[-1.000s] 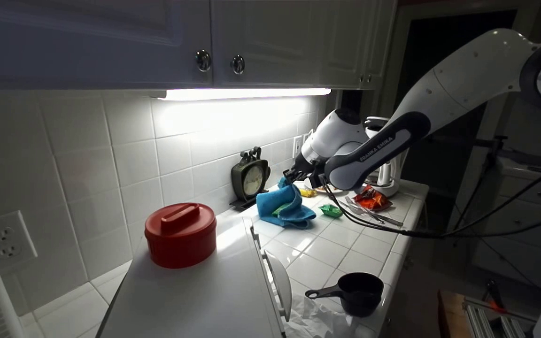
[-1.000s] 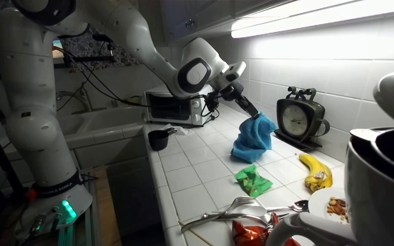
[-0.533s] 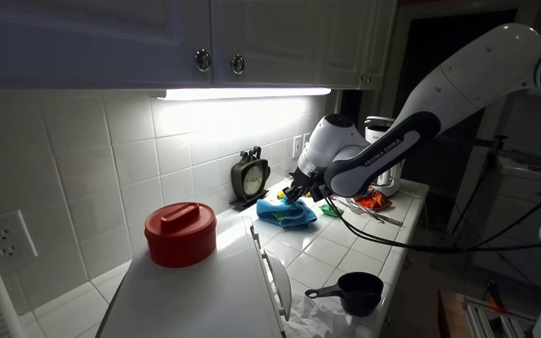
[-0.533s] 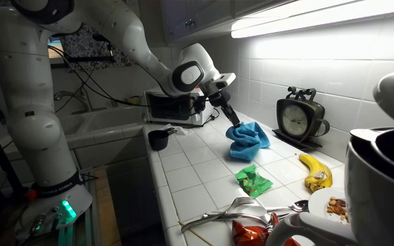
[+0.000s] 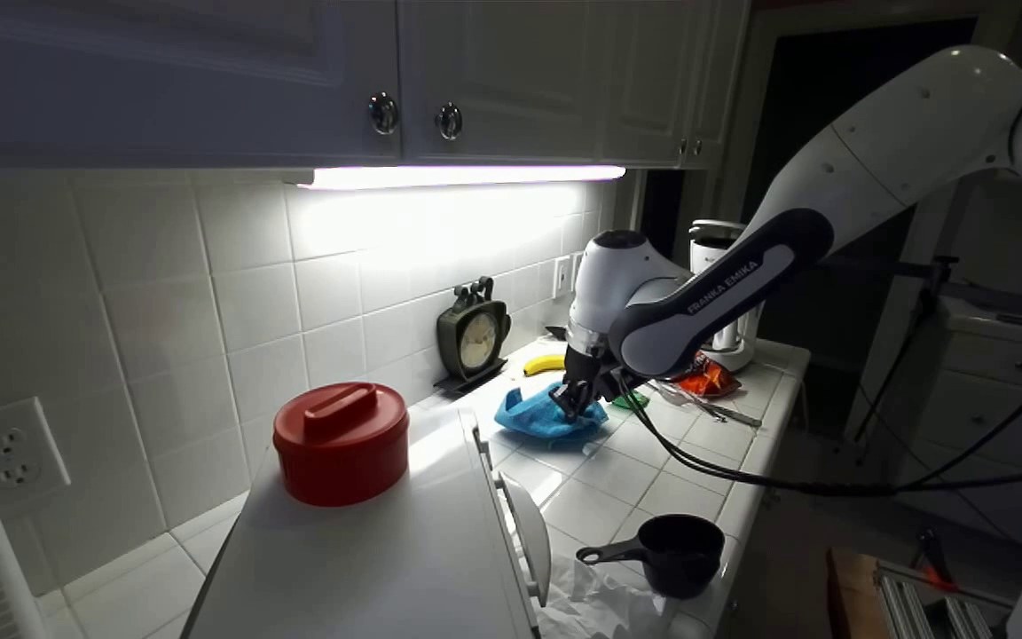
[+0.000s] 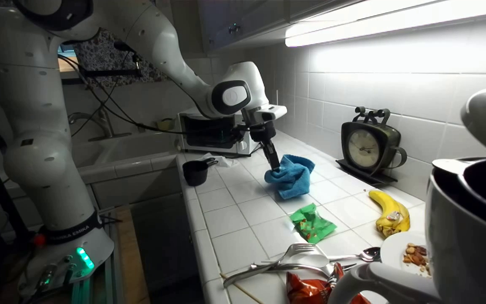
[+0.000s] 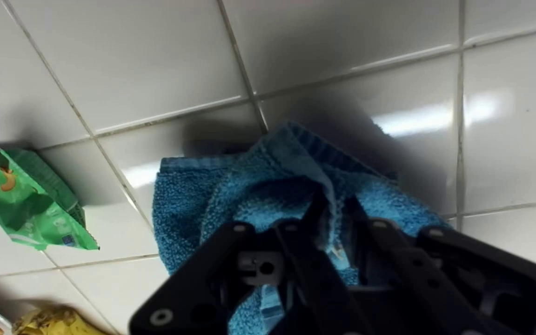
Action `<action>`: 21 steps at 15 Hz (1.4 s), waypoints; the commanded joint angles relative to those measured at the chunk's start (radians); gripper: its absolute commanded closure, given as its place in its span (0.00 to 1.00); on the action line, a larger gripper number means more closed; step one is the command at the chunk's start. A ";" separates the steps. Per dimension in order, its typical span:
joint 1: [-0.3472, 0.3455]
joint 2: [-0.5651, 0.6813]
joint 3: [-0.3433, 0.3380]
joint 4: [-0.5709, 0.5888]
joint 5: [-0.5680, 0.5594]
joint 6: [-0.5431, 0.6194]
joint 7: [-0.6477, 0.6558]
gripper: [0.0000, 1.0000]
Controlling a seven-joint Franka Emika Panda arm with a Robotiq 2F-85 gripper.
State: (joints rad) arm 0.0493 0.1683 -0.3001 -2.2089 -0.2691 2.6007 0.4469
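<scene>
A blue towel (image 6: 293, 179) lies bunched on the white tiled counter. It also shows in an exterior view (image 5: 536, 417) and in the wrist view (image 7: 182, 204). My gripper (image 6: 275, 168) points down at the towel's side, low over the counter; it also shows in an exterior view (image 5: 571, 408). In the wrist view the fingers (image 7: 336, 197) are closed to a narrow gap with a raised fold of the towel pinched between them. A green snack wrapper (image 6: 311, 223) lies beside the towel, apart from it; it is also in the wrist view (image 7: 30, 204).
A banana (image 6: 388, 211), a plate with nuts (image 6: 395, 247), cutlery (image 6: 298, 257) and a red wrapper (image 6: 308, 291) lie on the counter. A dark clock (image 6: 367, 145) stands by the wall. A black measuring cup (image 5: 681, 555), a toaster oven (image 6: 211, 131) and a red canister (image 5: 342, 448) are around.
My gripper has moved down and, in both exterior views, across toward the counter's front edge, and turned more upright. The towel has shifted with it and folded lower. The green wrapper has not moved.
</scene>
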 commanded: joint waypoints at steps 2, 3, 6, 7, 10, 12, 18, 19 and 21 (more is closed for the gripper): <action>-0.068 0.018 0.067 0.014 0.064 -0.079 -0.031 0.85; -0.073 0.019 0.074 0.015 0.065 -0.088 -0.028 0.53; -0.086 0.022 0.090 0.021 0.081 -0.117 -0.031 0.39; -0.088 0.021 0.094 0.021 0.085 -0.124 -0.030 0.31; -0.094 0.014 0.104 0.023 0.100 -0.140 -0.033 0.11; -0.097 0.008 0.112 0.024 0.122 -0.149 -0.046 0.01; -0.110 -0.029 0.152 0.019 0.240 -0.201 -0.142 0.00; -0.113 -0.051 0.159 0.012 0.263 -0.212 -0.173 0.00; -0.126 -0.107 0.170 0.001 0.316 -0.245 -0.273 0.00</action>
State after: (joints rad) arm -0.0442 0.1498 -0.1594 -2.1907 -0.0344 2.4194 0.3022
